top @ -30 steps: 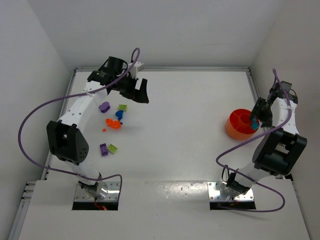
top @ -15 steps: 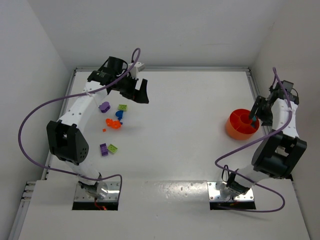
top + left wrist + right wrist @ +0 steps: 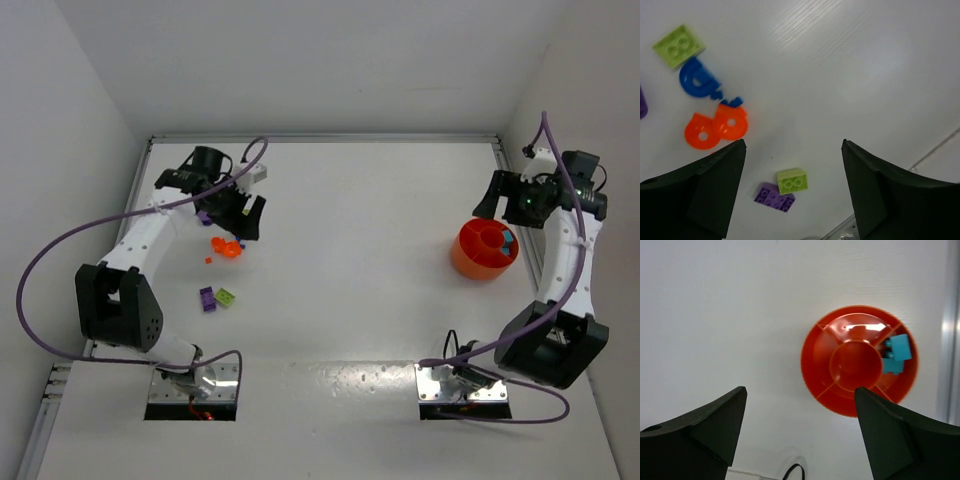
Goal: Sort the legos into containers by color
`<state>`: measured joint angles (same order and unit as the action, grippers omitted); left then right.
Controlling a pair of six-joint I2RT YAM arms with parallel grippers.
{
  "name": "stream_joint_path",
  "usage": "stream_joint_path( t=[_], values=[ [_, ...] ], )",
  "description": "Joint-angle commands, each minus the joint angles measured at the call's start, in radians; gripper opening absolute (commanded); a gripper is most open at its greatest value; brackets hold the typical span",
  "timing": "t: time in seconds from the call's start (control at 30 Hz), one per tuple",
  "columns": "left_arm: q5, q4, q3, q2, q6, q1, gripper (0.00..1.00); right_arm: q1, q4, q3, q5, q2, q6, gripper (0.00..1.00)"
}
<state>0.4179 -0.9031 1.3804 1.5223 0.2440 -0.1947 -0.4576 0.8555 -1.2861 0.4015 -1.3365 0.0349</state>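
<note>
My left gripper point(image 3: 243, 220) is open and empty, above the loose legos at the left. Its wrist view point(image 3: 792, 150) shows a lime brick point(image 3: 791, 181) touching a purple brick point(image 3: 774, 196) between the jaws. Two orange pieces point(image 3: 715, 130), a blue piece point(image 3: 697, 82) and another lime brick point(image 3: 677, 45) lie to the left. My right gripper point(image 3: 490, 202) is open and empty, raised above and apart from the orange tub point(image 3: 470, 255). In the right wrist view point(image 3: 800, 395) the tub point(image 3: 840, 335) holds two teal bricks point(image 3: 897, 352) in one outer compartment.
In the top view the orange pieces point(image 3: 228, 247), a purple brick point(image 3: 207, 298) and a lime brick point(image 3: 226, 296) lie near the left edge. A metal rail point(image 3: 520, 210) runs just right of the tub. White walls enclose the table.
My left gripper has swung down and left over the lego pile. My right gripper has lifted up and back off the tub, leaving a teal brick in it.
</note>
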Motion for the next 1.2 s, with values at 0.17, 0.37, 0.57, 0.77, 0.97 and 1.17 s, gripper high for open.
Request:
stream_joint_path(
  t=[0.17, 0.37, 0.57, 0.77, 0.97, 1.17],
  values=[
    [-0.312, 0.170, -0.133, 0.008, 0.043, 0.175, 0.76, 0.083, -0.001, 0.008, 0.163, -0.085, -0.007, 0.80],
    [-0.378, 0.225, -0.064, 0.180, 0.087, 0.222, 0.86, 0.142, -0.012, -0.001, 0.142, -0.096, -0.027, 0.80],
    [-0.387, 0.250, 0.045, 0.341, 0.133, 0.268, 0.86, 0.186, -0.012, -0.010, 0.096, -0.107, -0.027, 0.80],
    [-0.367, 0.250, 0.158, 0.467, 0.184, 0.304, 0.85, 0.215, -0.001, -0.019, 0.077, -0.116, -0.027, 0.80],
    [-0.289, 0.238, 0.209, 0.527, 0.241, 0.304, 0.83, 0.243, -0.001, -0.038, 0.077, -0.145, -0.018, 0.80],
    [-0.219, 0.213, 0.220, 0.562, 0.287, 0.304, 0.75, 0.264, 0.017, -0.056, 0.100, -0.180, 0.002, 0.80]
  ],
)
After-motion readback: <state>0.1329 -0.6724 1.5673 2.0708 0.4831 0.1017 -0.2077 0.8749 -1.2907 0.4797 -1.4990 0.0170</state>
